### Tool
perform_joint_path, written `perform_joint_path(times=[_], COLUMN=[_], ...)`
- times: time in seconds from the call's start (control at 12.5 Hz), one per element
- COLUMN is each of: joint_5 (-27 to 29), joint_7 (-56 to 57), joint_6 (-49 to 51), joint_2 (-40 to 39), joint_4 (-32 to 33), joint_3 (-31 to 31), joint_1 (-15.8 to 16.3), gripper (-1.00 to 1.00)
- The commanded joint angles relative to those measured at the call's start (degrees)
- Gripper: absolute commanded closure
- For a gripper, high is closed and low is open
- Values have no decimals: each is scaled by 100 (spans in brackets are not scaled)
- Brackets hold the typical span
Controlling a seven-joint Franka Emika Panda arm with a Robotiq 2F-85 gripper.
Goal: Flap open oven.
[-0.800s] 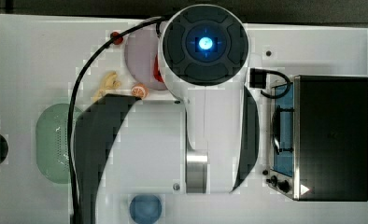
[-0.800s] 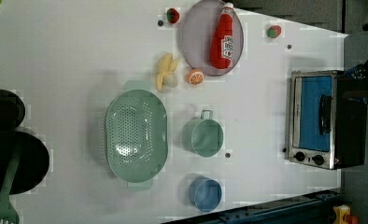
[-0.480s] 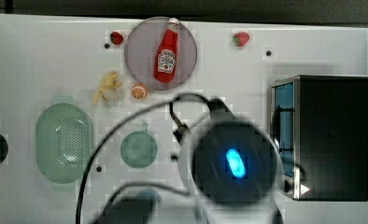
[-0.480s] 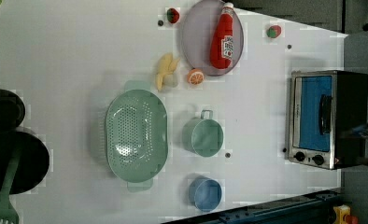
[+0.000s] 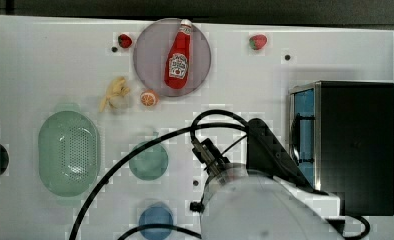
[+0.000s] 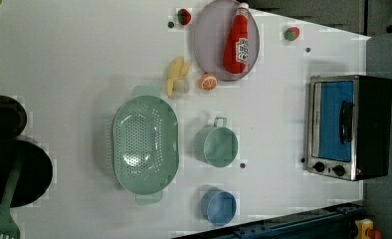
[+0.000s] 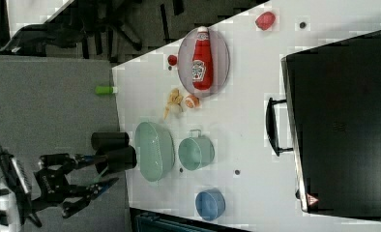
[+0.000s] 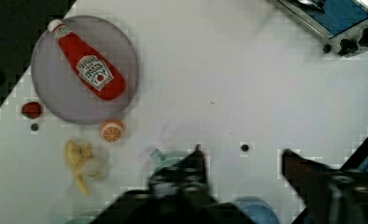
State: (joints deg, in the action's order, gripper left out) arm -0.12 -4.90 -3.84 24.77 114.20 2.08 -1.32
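Tool [image 8: 240, 156] gapes wide, holding nothing, above table [image 8: 247, 88].

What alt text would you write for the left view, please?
A silver toaster oven with a blue glass door, shut, stands at the left view's right on a white table. A red ketchup bottle lies on a grey plate, near a green colander.

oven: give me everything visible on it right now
The oven is a boxy toaster oven with a black top and sides and a silver metal front frame. Its blue-tinted glass door is shut, with a dark bar handle standing off the glass. Two black knobs sit beside the door. It stands on the white table near the edge at the left view's right, apart from the other items. Nothing touches the door or handle.
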Motion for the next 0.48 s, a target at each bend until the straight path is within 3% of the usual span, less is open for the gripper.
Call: perform_joint_path(times=[0.08, 0.16, 0.24, 0.48], joint_5=[70, 68, 59, 40], joint_7=[-200, -199, -199, -83], joint_6=[25, 25, 24, -119], joint_2=[-327, -342, -360, -496], joint_4=[206, 228, 274, 399], joint_3=[102, 126, 161, 308], joint_1=[-34, -39, -54, -101], gripper=[32, 56, 65, 65])
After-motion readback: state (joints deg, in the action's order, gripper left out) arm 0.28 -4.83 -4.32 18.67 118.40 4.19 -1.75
